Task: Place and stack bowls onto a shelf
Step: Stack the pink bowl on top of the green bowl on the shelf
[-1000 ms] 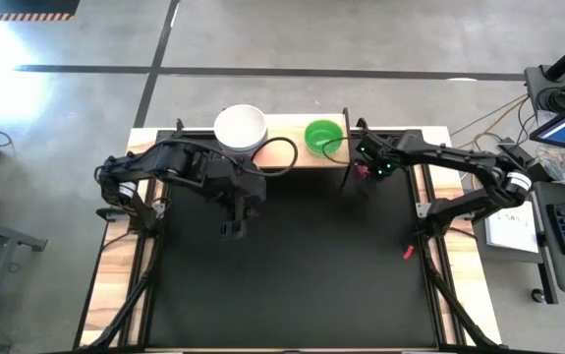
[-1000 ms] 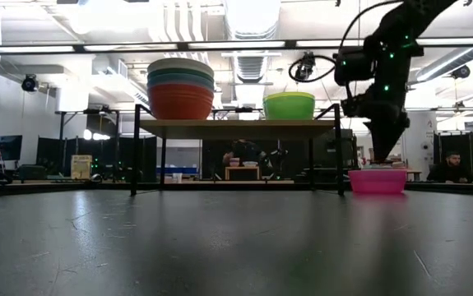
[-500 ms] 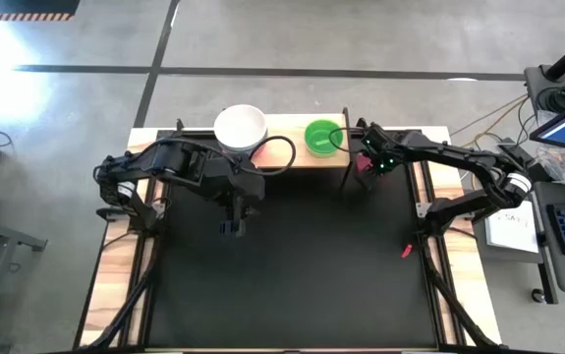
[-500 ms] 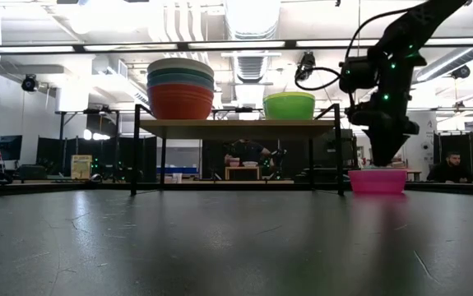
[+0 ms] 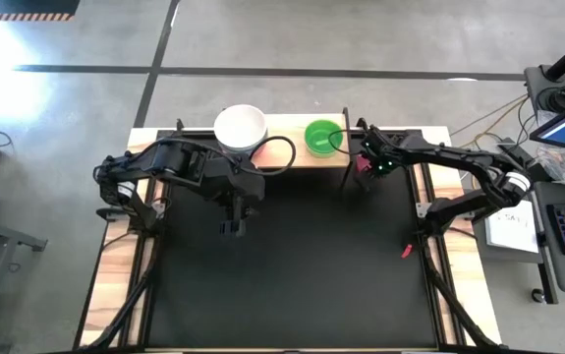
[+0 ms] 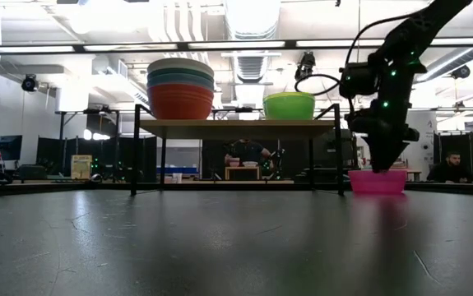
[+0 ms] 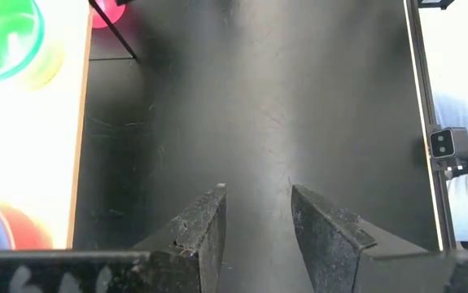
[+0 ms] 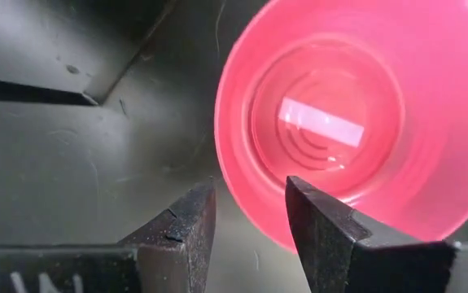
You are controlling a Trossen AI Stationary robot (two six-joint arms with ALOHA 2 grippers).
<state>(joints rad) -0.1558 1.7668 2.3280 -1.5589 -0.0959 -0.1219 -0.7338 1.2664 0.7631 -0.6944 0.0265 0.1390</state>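
Note:
The pink bowl [image 6: 377,181] stands on the black table just right of the shelf [image 5: 292,149]. My right gripper [image 8: 250,191] is open and points down over the bowl's near-left rim, with one finger outside the rim and one over the inside. On the shelf stand a stack of larger bowls [image 6: 180,89], cream white on top and red at the bottom, and a green bowl [image 6: 289,105]. My left gripper [image 7: 258,195] is open and hovers over bare tabletop in front of the stack [image 5: 240,128]. My right gripper straddles the pink bowl's rim [image 8: 254,221] from above, with its fingers pointing down. I cannot tell whether either finger touches the rim. The bowl sits upright with its base on the table.
The shelf's thin black right legs [image 6: 338,148] stand close to the pink bowl and my right gripper [image 6: 382,164]. A small red item [image 5: 408,253] lies near the table's right edge. The black tabletop [image 5: 292,275] in front is open. A person [image 6: 454,167] sits in the room behind.
My right gripper has shifted a little toward the far edge, come down onto the pink bowl's rim and tipped slightly. The bowl has stayed where it was. The left arm has kept still.

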